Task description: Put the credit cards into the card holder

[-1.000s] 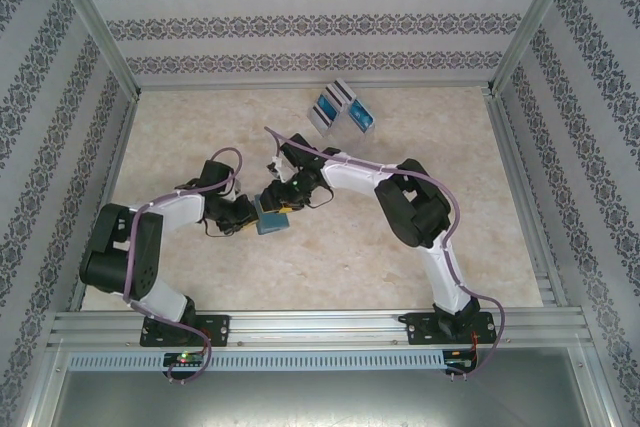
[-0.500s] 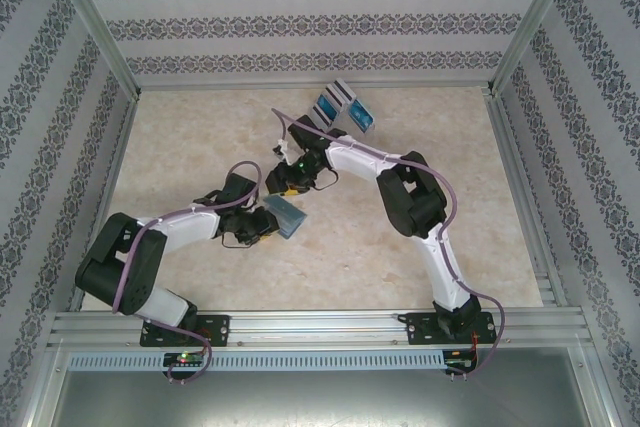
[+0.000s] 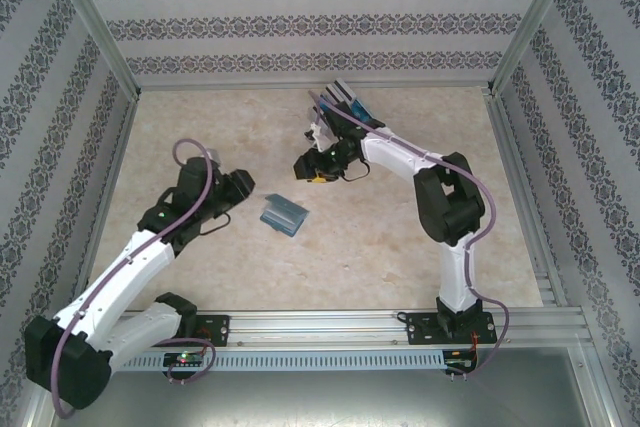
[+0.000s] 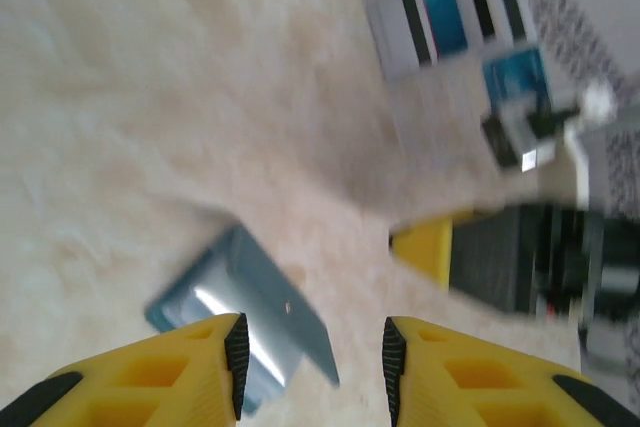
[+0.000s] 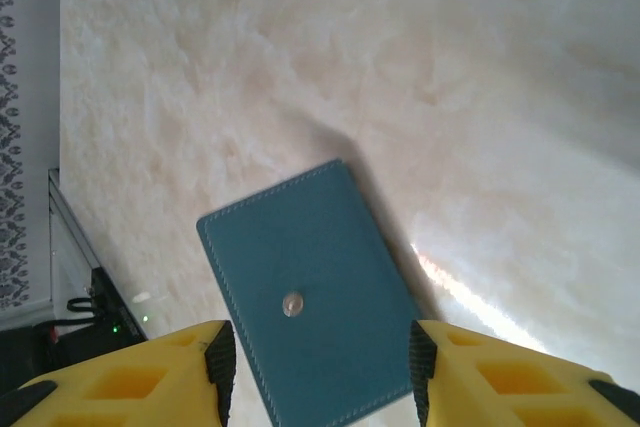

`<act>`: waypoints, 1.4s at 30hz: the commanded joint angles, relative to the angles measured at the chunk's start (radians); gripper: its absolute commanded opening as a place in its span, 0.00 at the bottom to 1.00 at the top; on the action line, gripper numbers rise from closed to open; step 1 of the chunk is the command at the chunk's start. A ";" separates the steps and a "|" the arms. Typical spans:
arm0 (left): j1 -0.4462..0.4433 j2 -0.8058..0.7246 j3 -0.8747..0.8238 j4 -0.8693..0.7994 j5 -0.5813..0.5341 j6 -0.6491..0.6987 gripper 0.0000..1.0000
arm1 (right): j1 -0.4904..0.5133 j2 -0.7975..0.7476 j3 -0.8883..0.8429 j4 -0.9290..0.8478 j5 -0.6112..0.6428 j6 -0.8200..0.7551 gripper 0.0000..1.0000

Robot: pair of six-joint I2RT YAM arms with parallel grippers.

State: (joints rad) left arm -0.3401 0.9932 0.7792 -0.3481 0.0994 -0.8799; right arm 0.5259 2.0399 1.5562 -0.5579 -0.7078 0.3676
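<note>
Quick look, top view first: holder (image 3: 283, 214) is flat on the worktop (image 3: 200, 127), sitting free btw the two claws, neither one touching it. Left claw (image 4: 312, 347) is partway open w/ nothing in it; wrist cam shows a clear gap btw the yellow fingers (image 4: 190, 367), and the holder lies on the worktop just past the tips, a bit toward the left finger. Right claw (image 5: 315, 347) is about half open and empty too. From its cam the holder is straight ahead in the gap but down on the worktop, not pinched. There it shows its teal outer face up, light stitching round the edge and a small metal snap in the middle. Can't tell from the top view if it's fully shut, it looks kinda folded w/ a paler strip on one side. Cards (image 3: 343, 104) are a small bunch on the far side of the right claw, near the back wall and right by that arm's wrist, which covers part of them. In the left cam they're blurry, up beyond the claw and to the right: white-grey ones w/ dark stripes plus a couple of teal faces, overlapping. Holder and cards are well apart, w/ the right claw btw them.
</note>
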 commanded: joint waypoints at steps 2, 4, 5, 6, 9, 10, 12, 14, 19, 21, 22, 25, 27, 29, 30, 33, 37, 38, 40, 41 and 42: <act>0.088 0.192 0.135 -0.067 0.047 0.139 0.41 | 0.018 -0.111 -0.176 0.081 -0.039 0.057 0.50; 0.104 0.316 0.237 -0.063 0.118 0.192 0.38 | 0.029 -0.169 -0.250 0.093 -0.016 0.065 0.48; 0.107 0.389 0.295 -0.070 0.157 0.224 0.36 | 0.041 -0.196 -0.282 0.086 -0.005 0.061 0.47; 0.108 0.454 0.355 -0.078 0.190 0.246 0.34 | 0.055 -0.217 -0.308 0.088 0.002 0.058 0.45; 0.108 0.660 0.510 -0.078 0.341 0.289 0.26 | 0.119 -0.255 -0.379 0.116 0.024 0.075 0.41; 0.108 0.724 0.553 -0.078 0.392 0.298 0.24 | 0.149 -0.255 -0.400 0.138 0.025 0.091 0.41; 0.107 0.810 0.606 -0.081 0.452 0.307 0.20 | 0.198 -0.244 -0.427 0.192 0.024 0.120 0.39; 0.102 0.854 0.620 -0.071 0.477 0.314 0.18 | 0.232 -0.226 -0.441 0.247 0.043 0.147 0.39; 0.097 0.916 0.564 -0.029 0.507 0.312 0.17 | 0.285 -0.144 -0.405 0.310 0.138 0.138 0.38; 0.096 0.931 0.524 0.000 0.518 0.306 0.17 | 0.287 -0.126 -0.386 0.333 0.157 0.137 0.38; 0.096 0.939 0.507 0.011 0.526 0.306 0.17 | 0.286 -0.113 -0.382 0.353 0.162 0.144 0.38; 0.096 0.942 0.463 0.035 0.535 0.303 0.17 | 0.281 -0.057 -0.333 0.344 0.141 0.145 0.38; 0.095 0.939 0.437 0.054 0.539 0.295 0.17 | 0.268 -0.038 -0.329 0.366 0.127 0.159 0.38; 0.093 0.936 0.418 0.062 0.545 0.292 0.17 | 0.246 -0.032 -0.331 0.382 0.130 0.174 0.38; 0.092 0.934 0.410 0.064 0.544 0.291 0.17 | 0.234 -0.031 -0.331 0.385 0.137 0.176 0.38; 0.090 0.929 0.380 0.070 0.542 0.291 0.17 | 0.188 -0.025 -0.312 0.388 0.142 0.165 0.38; 0.090 0.919 0.334 0.089 0.539 0.281 0.17 | 0.132 -0.007 -0.257 0.371 0.144 0.135 0.38; 0.090 0.914 0.320 0.098 0.536 0.275 0.17 | 0.117 0.000 -0.237 0.357 0.141 0.121 0.38; 0.083 0.905 0.300 0.109 0.530 0.266 0.17 | 0.091 0.011 -0.209 0.337 0.138 0.099 0.39; 0.080 0.898 0.292 0.112 0.527 0.263 0.17 | 0.075 0.016 -0.200 0.333 0.127 0.091 0.38; 0.075 0.896 0.288 0.112 0.521 0.261 0.17 | 0.062 0.019 -0.194 0.328 0.121 0.081 0.39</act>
State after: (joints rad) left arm -0.2401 1.8984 1.1091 -0.1963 0.5983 -0.6064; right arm 0.6247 2.0422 1.2980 -0.2901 -0.5945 0.5037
